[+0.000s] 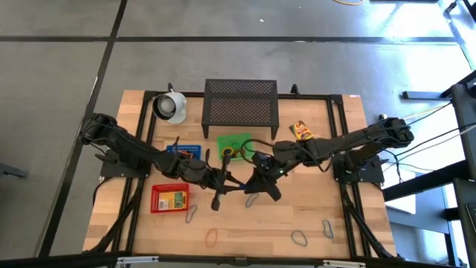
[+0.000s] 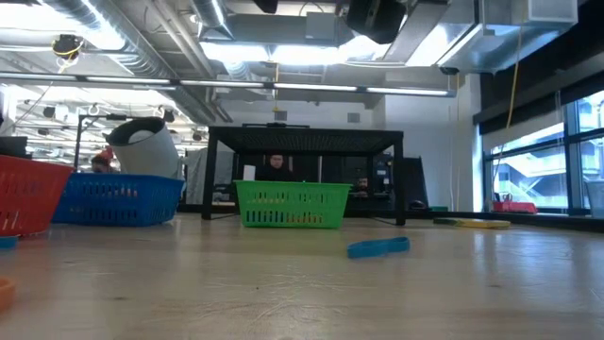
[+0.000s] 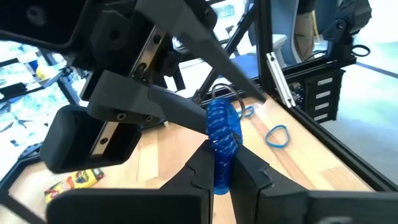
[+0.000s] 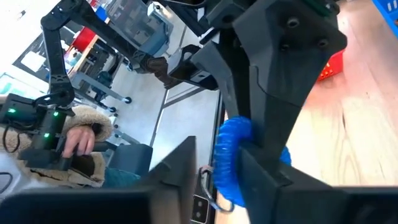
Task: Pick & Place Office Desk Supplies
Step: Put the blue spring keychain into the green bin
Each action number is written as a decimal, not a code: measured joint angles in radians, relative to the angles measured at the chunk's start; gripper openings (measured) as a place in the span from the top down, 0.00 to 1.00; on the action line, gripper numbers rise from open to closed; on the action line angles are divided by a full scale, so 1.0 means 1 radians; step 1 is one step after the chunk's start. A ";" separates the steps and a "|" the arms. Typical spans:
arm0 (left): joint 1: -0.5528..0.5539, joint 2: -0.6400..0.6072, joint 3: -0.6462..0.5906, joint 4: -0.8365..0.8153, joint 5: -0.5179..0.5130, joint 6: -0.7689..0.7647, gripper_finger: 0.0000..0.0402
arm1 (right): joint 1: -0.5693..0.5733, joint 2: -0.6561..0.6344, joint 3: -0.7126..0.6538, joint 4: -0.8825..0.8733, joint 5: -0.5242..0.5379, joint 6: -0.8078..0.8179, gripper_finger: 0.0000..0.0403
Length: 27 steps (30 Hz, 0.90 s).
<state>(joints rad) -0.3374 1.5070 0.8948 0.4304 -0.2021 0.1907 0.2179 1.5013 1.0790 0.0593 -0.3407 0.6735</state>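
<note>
Currently mid-task: left hand (image 3: 222, 177) pinching blue coil wristband (image 3: 222, 140) at worktop (image 1: 312, 216) centre; right hand (image 4: 214, 171) part open beside same band, handover likely. Several loops (image 1: 299, 238) lying loose; red basket (image 1: 169, 198), green basket (image 1: 235, 146) waiting.

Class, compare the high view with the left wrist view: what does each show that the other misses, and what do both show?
Only the high view shows the whole layout: the red basket, green basket, black mesh stand and white cup-like object.

Only the left wrist view shows the handover up close: the left pincer shut on a blue coil wristband, with the right pincer's fingers at the same band.

Both show the two arms meeting over the wooden table, and loose bands lying on it.
</note>
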 joint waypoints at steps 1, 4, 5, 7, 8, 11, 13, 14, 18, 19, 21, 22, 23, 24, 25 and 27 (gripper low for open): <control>0.000 0.000 0.000 -0.001 -0.007 -0.007 0.95 | -0.008 -0.002 0.000 -0.004 -0.010 0.000 0.69; 0.002 0.001 0.000 -0.008 -0.030 -0.050 0.95 | -0.044 -0.029 0.000 -0.053 -0.039 0.000 0.59; 0.002 0.001 0.000 -0.014 -0.043 -0.073 0.95 | -0.059 -0.046 0.000 -0.083 -0.045 -0.001 0.55; 0.000 0.001 0.000 -0.028 -0.057 -0.139 0.95 | -0.087 -0.084 0.000 -0.149 -0.039 -0.018 0.49; 0.001 0.001 0.000 -0.036 -0.069 -0.176 0.95 | -0.099 -0.107 0.000 -0.175 -0.030 -0.032 0.47; 0.022 0.001 0.000 -0.074 -0.106 -0.274 0.95 | -0.126 -0.179 0.000 -0.256 0.008 -0.069 0.42; 0.044 0.000 0.000 -0.092 -0.142 -0.319 0.94 | -0.133 -0.225 0.000 -0.316 0.047 -0.079 0.41; 0.056 0.000 0.000 -0.108 -0.154 -0.338 0.94 | -0.135 -0.244 0.000 -0.329 0.067 -0.079 0.41; 0.120 0.000 0.000 -0.215 -0.268 -0.404 0.93 | -0.131 -0.323 0.000 -0.383 0.134 -0.062 0.40; 0.141 0.001 0.000 -0.252 -0.305 -0.426 0.93 | -0.124 -0.339 0.000 -0.395 0.150 -0.054 0.40; 0.183 0.011 0.000 -0.329 -0.351 -0.477 0.93 | -0.107 -0.364 0.000 -0.405 0.188 -0.048 0.40; 0.202 0.016 0.000 -0.377 -0.356 -0.496 0.93 | -0.096 -0.374 0.000 -0.415 0.209 -0.048 0.40; 0.222 0.022 0.000 -0.416 -0.355 -0.514 0.93 | -0.086 -0.382 0.000 -0.429 0.226 -0.048 0.40; 0.240 0.032 0.000 -0.439 -0.350 -0.530 0.93 | -0.075 -0.388 0.000 -0.439 0.241 -0.049 0.40; 0.257 0.042 0.000 -0.466 -0.342 -0.545 0.93 | -0.065 -0.391 0.000 -0.449 0.252 -0.049 0.40; 0.284 0.063 0.000 -0.516 -0.317 -0.567 0.93 | -0.044 -0.392 0.000 -0.469 0.271 -0.049 0.40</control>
<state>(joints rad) -0.0530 1.5696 0.8947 -0.0851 -0.5195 -0.3763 0.1742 1.1091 1.0794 -0.4096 -0.0697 0.6247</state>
